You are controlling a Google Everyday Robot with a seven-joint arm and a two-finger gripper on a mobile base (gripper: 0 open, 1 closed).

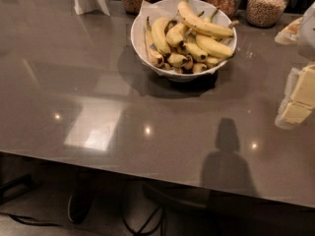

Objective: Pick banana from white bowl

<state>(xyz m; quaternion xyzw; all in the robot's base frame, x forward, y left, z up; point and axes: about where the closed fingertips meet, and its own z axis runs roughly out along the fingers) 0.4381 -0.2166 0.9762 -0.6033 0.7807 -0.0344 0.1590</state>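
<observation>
Lying atop the heap in the white bowl (136, 36), the banana (204, 26) sits far across the bench (98, 87). The claw (298, 100) hangs at the right edge, well apart; it is fully open.

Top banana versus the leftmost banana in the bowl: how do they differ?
The top banana lies across the pile, fully exposed; the leftmost banana stands nearly on end against the wall of the white bowl. The top banana looks longer than the leftmost banana. The leftmost banana's lower end is dark brown; the top banana looks cleaner. Both are yellow and in the same bowl. The gripper is in view.
</observation>
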